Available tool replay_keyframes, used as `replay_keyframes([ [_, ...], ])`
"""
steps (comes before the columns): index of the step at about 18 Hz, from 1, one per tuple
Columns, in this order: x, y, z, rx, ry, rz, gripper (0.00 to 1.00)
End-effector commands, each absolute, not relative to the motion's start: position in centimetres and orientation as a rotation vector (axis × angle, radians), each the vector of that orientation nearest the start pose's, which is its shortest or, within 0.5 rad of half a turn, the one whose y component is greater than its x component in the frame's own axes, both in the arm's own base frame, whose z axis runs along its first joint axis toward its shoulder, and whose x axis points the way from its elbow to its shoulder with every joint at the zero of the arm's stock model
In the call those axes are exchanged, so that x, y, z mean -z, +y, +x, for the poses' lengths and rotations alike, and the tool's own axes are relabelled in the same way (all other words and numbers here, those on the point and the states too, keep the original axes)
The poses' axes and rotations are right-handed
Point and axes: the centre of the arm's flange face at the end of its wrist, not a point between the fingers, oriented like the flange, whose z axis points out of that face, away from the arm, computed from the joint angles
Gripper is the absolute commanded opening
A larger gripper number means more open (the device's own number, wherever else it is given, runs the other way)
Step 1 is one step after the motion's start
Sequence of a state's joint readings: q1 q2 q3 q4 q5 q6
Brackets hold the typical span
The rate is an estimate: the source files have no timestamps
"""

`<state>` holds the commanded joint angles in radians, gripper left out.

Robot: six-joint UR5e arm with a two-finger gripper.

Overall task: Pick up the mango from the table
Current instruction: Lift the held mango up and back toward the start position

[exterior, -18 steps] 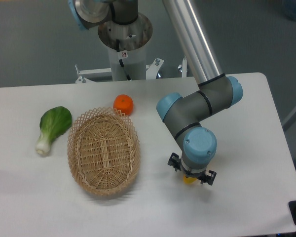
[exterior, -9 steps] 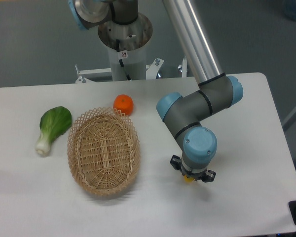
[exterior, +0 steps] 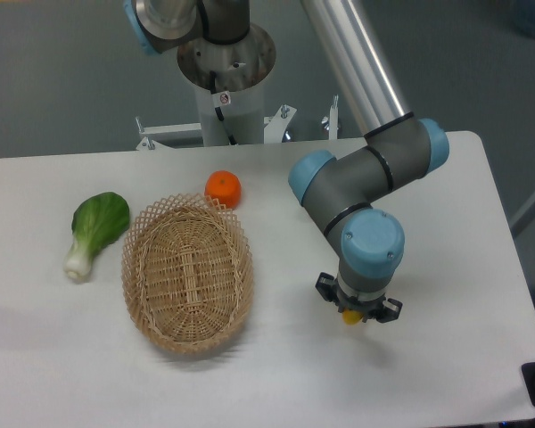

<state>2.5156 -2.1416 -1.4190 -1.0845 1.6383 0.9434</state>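
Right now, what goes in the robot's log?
gripper: over mango, grasp unclear | mango: mostly hidden | basket: empty

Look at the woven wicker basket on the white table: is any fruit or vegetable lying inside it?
No: the woven wicker basket holds nothing, while the round orange fruit and the leafy green vegetable lie outside it on the white table.

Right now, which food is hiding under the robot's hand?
The mango: only a yellow bit peeks out beneath the gripper. The orange and the leafy green vegetable lie in plain view, far left of it.
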Motion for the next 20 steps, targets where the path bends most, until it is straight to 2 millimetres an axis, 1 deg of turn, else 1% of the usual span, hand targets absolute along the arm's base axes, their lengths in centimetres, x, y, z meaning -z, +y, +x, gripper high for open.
replay_keyframes([
  [1, -28.4, 49.9, -49.8, -0.175, -0.033, -3.135, 0.26],
  [2, -29.2, 49.2, -50.6, -0.176, -0.057, -3.121, 0.26],
  [4, -30.4, 48.0, -52.0, -0.132, -0.069, -3.090, 0.26],
  [6, -31.5, 47.1, -53.0, -0.095, -0.022, -3.048, 0.27],
  [8, -32.4, 46.1, -54.3, -0.098, -0.030, -3.034, 0.27],
  [9, -32.8, 45.8, -54.8, -0.111, -0.023, -3.032, 0.29],
  [10, -32.9, 45.2, -55.4, -0.119, -0.007, -3.033, 0.34],
  [11, -32.9, 44.9, -55.7, -0.125, 0.033, -3.034, 0.35],
  [12, -32.9, 44.6, -56.0, -0.130, 0.060, -3.038, 0.34],
  [16, -32.7, 43.2, -57.3, -0.143, 0.046, -3.052, 0.30],
  [19, -32.3, 42.9, -57.9, -0.145, 0.104, -3.055, 0.30],
  [20, -32.2, 42.5, -58.3, -0.143, 0.123, -3.057, 0.31],
])
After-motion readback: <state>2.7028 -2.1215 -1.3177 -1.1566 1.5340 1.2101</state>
